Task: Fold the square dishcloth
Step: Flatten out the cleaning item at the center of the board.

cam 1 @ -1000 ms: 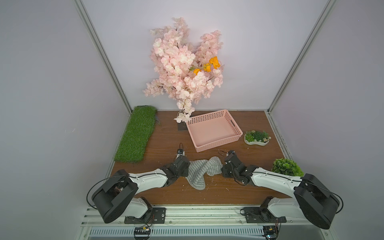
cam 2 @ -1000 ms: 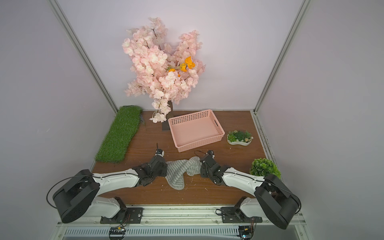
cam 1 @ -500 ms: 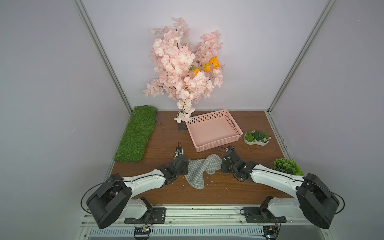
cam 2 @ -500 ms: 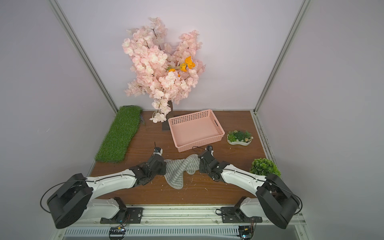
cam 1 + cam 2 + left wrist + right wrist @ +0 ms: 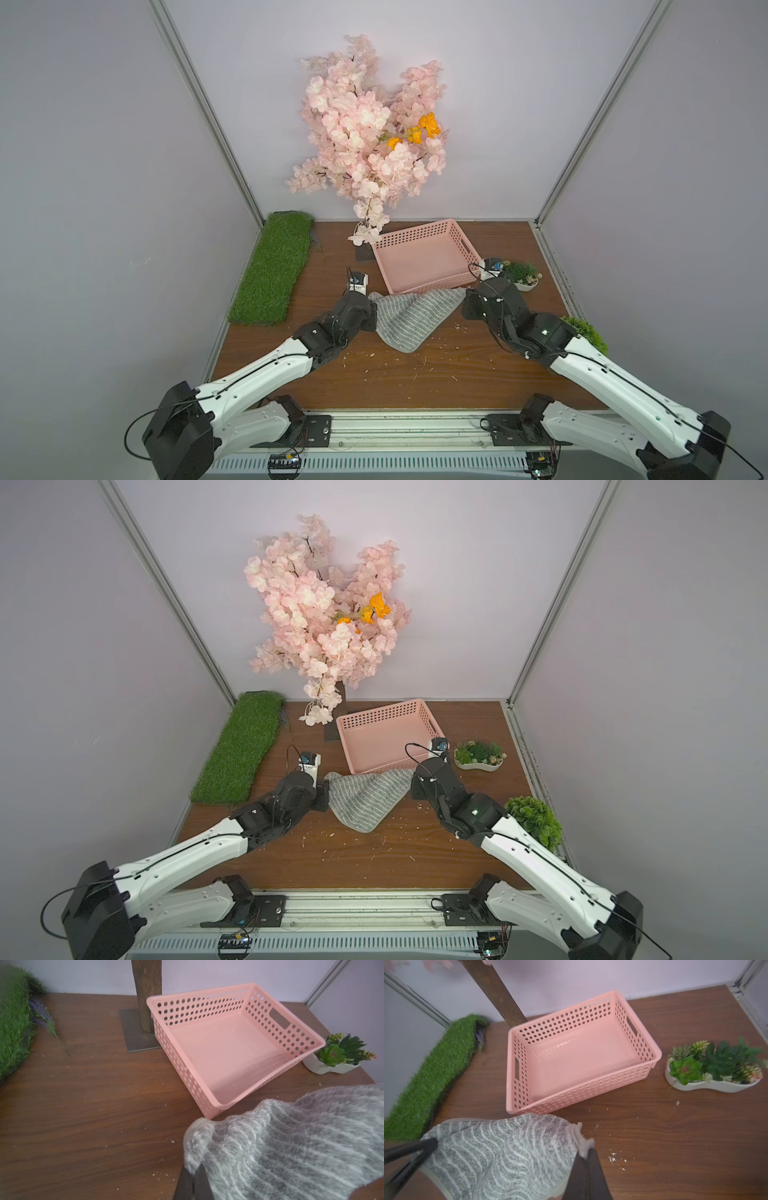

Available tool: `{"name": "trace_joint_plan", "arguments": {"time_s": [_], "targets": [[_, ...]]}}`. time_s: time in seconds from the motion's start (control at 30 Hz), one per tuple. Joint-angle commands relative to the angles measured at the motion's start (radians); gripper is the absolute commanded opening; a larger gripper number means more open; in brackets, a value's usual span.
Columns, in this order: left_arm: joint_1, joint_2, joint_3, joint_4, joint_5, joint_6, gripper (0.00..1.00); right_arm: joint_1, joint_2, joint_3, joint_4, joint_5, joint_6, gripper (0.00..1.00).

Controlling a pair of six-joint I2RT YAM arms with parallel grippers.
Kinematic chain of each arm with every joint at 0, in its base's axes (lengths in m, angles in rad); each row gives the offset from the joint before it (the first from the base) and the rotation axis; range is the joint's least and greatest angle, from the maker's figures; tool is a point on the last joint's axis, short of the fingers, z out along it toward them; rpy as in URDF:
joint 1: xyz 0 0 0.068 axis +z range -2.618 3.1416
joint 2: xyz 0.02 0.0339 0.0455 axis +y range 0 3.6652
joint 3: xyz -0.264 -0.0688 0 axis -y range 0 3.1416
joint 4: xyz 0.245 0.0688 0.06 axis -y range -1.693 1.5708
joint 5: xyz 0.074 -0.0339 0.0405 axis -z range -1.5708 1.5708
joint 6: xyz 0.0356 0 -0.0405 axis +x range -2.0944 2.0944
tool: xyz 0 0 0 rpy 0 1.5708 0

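Stretched wider — square dishcloth (image 5: 410, 318) spans left-right, free corner nearward.

Pink basket (image 5: 415, 239), grass mat (image 5: 274, 270), blossom tree (image 5: 365, 137), succulent dish (image 5: 521, 275), wooden table (image 5: 395, 374)

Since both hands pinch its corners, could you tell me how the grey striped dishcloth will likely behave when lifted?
Probably floppy: the dishcloth droops to a point between the left hand and right hand. Likely light: two small corner pinches seem to carry it. Its fuzzy pile probably resists slipping.
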Motion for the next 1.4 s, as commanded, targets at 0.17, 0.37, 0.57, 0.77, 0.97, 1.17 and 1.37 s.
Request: {"name": "trace_joint_plan", "arguments": {"time_s": [0.17,0.37,0.57,0.77,0.97,1.17,1.37], "targets": [[0.008,-0.057,0.054,-0.176,0.153,-0.021,0.01,-0.006,0.005,0.104,-0.283,0.072,0.020,0.00],[0.006,0.002,-0.096,-0.171,0.268,-0.119,0.01,-0.031,0.064,-0.008,-0.350,0.062,0.057,0.00],[0.007,0.086,-0.174,-0.056,0.288,-0.139,0.28,-0.054,0.183,-0.028,-0.309,0.140,0.065,0.00],[0.007,0.137,-0.157,0.028,0.319,-0.143,0.56,-0.083,0.250,-0.021,-0.258,0.228,0.079,0.00],[0.007,0.171,-0.116,0.176,0.337,-0.062,0.59,-0.111,0.228,-0.022,-0.178,0.196,0.026,0.00],[0.002,0.297,-0.093,0.380,0.342,0.017,0.61,-0.126,0.216,-0.058,-0.097,0.184,0.022,0.00],[-0.032,0.464,-0.014,0.440,0.344,0.089,0.63,-0.138,0.212,-0.067,-0.055,0.198,0.030,0.00]]}}
